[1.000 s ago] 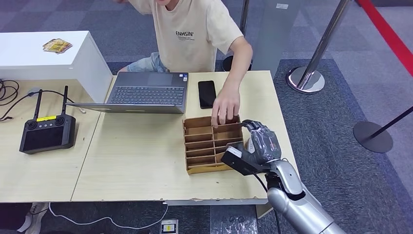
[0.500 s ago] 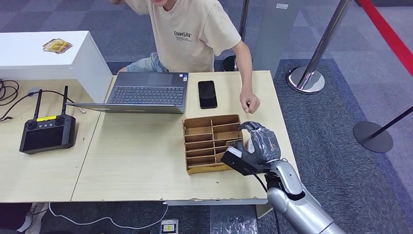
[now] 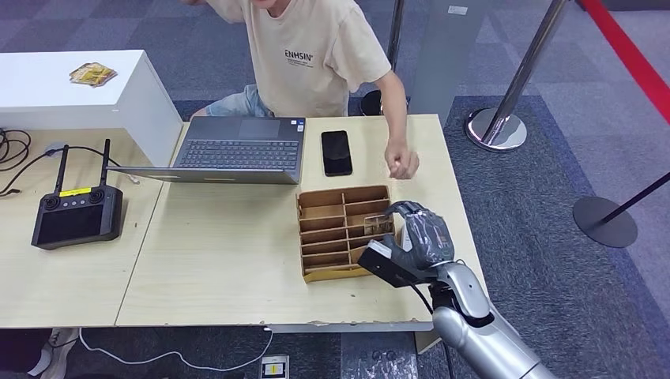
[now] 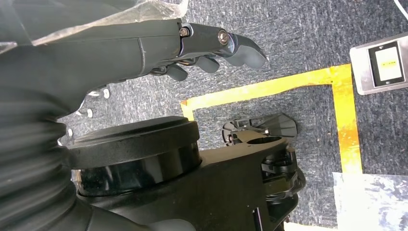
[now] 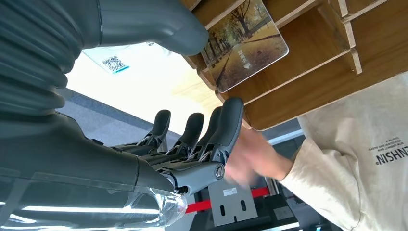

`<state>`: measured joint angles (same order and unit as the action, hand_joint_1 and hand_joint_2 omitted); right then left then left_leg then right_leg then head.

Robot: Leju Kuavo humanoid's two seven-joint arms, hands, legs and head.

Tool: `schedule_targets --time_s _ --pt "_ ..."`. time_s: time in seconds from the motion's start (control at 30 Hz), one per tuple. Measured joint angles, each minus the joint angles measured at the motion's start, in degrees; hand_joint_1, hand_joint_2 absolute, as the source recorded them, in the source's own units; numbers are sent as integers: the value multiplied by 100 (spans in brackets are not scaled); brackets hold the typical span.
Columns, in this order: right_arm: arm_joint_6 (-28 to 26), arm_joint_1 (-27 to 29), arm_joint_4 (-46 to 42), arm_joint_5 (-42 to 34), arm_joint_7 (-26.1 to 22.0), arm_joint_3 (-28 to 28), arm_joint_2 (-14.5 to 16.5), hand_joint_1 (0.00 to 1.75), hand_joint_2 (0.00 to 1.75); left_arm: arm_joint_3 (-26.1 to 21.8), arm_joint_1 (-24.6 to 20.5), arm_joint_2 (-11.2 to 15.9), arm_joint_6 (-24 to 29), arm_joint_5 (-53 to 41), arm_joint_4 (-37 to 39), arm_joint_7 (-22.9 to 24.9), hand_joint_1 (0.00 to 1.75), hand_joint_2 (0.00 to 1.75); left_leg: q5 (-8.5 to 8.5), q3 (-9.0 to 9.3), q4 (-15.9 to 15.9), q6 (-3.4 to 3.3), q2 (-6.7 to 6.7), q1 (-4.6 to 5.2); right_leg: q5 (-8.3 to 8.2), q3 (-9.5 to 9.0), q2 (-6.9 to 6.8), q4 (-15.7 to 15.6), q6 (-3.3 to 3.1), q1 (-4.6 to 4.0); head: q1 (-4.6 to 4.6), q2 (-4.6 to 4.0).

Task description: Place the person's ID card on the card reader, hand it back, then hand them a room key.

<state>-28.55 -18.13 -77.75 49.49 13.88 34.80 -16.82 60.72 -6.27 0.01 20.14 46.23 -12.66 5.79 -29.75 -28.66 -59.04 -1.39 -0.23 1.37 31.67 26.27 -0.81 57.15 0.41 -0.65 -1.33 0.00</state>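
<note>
A card [image 3: 379,225] printed with autumn trees stands in a right-hand slot of the wooden compartment box [image 3: 303,237]. My right hand [image 3: 423,237] hovers at the box's right side, holding nothing. In the right wrist view its thumb [image 5: 159,24] lies at one side of the card [image 5: 245,45] and its fingers [image 5: 226,125] at the other, with a gap between. The person's fist [image 3: 403,163] hangs over the table beyond the box. My left hand [image 4: 192,43] hangs over the carpet with nothing in it.
A black phone [image 3: 336,152] lies beyond the box, beside an open laptop [image 3: 237,150]. A black remote controller [image 3: 77,215] sits at the left. Another card [image 3: 92,74] rests on a white cabinet [image 3: 47,95]. Stanchion posts [image 3: 498,126] stand right of the table.
The person's hand has left the box's far compartments and drawn back toward the table's far edge. The tree card now shows in the box. My right hand has barely shifted.
</note>
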Motion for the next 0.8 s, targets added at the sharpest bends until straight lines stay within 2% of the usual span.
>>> schedule_targets --time_s 0.8 --pt "-2 17 3 -50 -1 0 14 82 175 0 0 -10 12 0 0 0 0 175 0 0 0 0 0 0 0 0 0 0 0 0 0 0"
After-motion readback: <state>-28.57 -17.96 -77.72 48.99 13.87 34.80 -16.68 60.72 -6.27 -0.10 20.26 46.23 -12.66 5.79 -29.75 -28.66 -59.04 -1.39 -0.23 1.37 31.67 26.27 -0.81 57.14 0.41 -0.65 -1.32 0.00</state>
